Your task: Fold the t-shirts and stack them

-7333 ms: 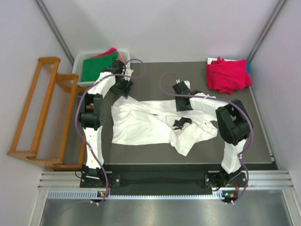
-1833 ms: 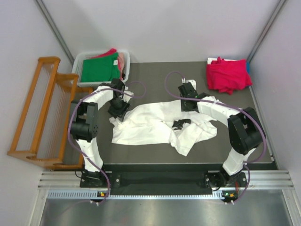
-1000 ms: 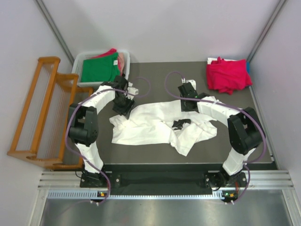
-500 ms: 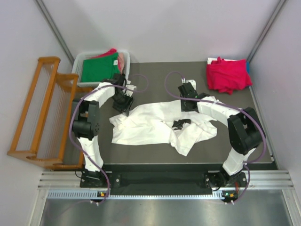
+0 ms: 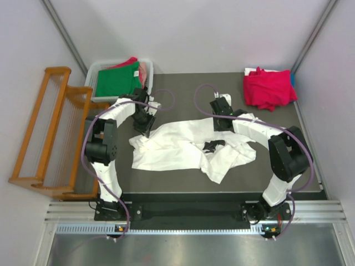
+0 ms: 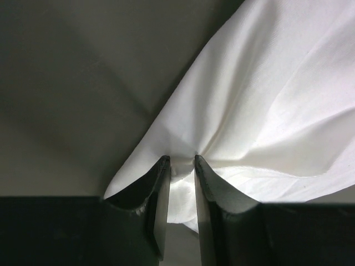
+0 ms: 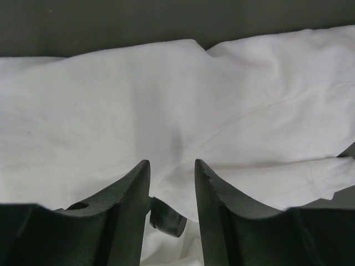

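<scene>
A crumpled white t-shirt [image 5: 177, 147] lies spread across the middle of the dark table. My left gripper [image 5: 143, 128] is at the shirt's far left edge. In the left wrist view its jaws [image 6: 181, 159] are shut on a puckered fold of the white t-shirt [image 6: 266, 94]. My right gripper [image 5: 222, 124] sits on the shirt's far edge, right of centre. Its fingers [image 7: 171, 162] stand a little apart, with nothing in the gap. A green t-shirt [image 5: 116, 80] lies on top in the basket, and red t-shirts [image 5: 269, 87] are piled at the far right corner.
The white slatted basket [image 5: 90, 77] stands at the far left corner, with red cloth showing behind the green. An orange wooden rack [image 5: 47, 133] stands off the table's left side. A small black patch [image 5: 212, 146] shows on the white shirt.
My left gripper's jaws have narrowed onto the white shirt's edge. The right arm and the shirt have moved a little.
</scene>
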Robot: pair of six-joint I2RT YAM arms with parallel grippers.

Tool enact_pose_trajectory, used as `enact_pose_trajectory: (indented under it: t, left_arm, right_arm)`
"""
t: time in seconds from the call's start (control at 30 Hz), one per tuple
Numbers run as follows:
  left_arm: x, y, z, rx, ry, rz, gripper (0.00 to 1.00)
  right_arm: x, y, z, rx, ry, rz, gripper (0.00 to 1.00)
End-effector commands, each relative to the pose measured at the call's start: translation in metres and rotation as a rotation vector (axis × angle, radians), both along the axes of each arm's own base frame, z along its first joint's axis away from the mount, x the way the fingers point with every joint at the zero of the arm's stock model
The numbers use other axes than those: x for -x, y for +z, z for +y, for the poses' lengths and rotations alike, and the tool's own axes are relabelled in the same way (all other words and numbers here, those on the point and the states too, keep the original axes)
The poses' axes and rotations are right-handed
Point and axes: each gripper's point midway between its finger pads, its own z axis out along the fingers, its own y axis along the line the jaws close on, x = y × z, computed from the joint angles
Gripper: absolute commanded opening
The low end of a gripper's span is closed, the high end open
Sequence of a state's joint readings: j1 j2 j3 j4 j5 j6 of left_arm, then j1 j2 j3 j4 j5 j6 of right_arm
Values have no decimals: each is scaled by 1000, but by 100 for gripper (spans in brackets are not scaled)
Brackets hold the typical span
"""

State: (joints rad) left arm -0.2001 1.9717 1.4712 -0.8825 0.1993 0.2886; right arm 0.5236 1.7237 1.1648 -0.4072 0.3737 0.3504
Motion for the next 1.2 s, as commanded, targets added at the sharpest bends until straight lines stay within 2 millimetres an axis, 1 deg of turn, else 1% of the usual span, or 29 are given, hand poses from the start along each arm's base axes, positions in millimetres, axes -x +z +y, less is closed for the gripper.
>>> enact_pose_trajectory:
  t: [0.0,0.07,0.1,0.13,0.17,0.23,0.27,0.3,0.37,0.4,0.47,0.5,0.53,0.6,0.63,0.67,0.73,0.77,0.83,0.87,0.9,0.97,1.07,1.13,1.17]
  left_arm:
    - [-9,24,0,3,1,-82,29]
    - [-12,30,2,-10,0,-96,29]
    - [-12,38,4,-15,4,-110,29]
    - [-17,48,4,-16,5,-132,29]
    - [-13,56,6,-20,2,-129,29]
    - [-14,85,5,-1,-8,-178,30]
    - [-8,92,4,4,-19,-177,30]
    - [3,106,3,24,-29,-176,30]
    - [17,115,4,31,-45,-162,31]
    - [30,122,6,32,-52,-151,32]
    - [48,119,9,31,-69,-117,33]
    - [57,123,10,34,-74,-117,33]
    - [70,118,12,32,-79,-82,33]
    - [81,120,15,29,-86,-90,33]
    - [87,115,16,26,-86,-75,33]
    - [90,116,16,28,-86,-79,33]
    - [95,110,14,41,-88,-60,34]
    - [95,105,14,40,-85,-48,35]
    - [92,93,18,16,-76,-36,45]
    - [83,86,24,-28,-65,-55,47]
    - [81,81,26,-42,-61,-52,52]
    - [74,73,28,-62,-57,-58,55]
    - [74,69,19,-60,-68,-50,57]
    - [75,71,9,-60,-90,-54,57]
    - [76,71,6,-62,-96,-54,57]
  right_arm:
    - [-5,6,3,-7,-9,-41,38]
    - [-6,7,3,-9,-11,-44,38]
    - [-7,10,4,-10,-9,-49,38]
    - [-6,11,3,-8,-7,-49,38]
    - [-7,13,3,-9,-10,-54,38]
    - [-7,17,2,-7,-9,-63,38]
    - [-7,19,2,-6,-9,-66,38]
    - [-9,22,2,-6,-10,-72,38]
    - [-10,24,1,-2,-11,-78,38]
    - [-12,26,2,-3,-10,-80,38]
    - [-14,25,2,-2,-10,-80,38]
    - [-15,26,4,-5,-8,-84,38]
    - [-15,27,4,-5,-8,-84,38]
    - [-17,28,6,-9,-5,-87,38]
    - [-17,28,6,-10,-6,-86,38]
    - [-17,27,7,-10,-4,-83,38]
    - [-18,27,8,-13,-2,-83,38]
    - [-18,27,8,-14,-2,-84,38]
    - [-18,26,5,-2,-7,-81,39]
    - [-17,25,5,2,-6,-78,39]
    - [-18,26,4,-2,-11,-82,40]
    - [-19,28,3,6,-15,-88,40]
    - [-23,31,2,12,-18,-94,41]
    - [-24,26,3,16,-16,-81,41]
    - [-25,24,3,20,-16,-77,44]
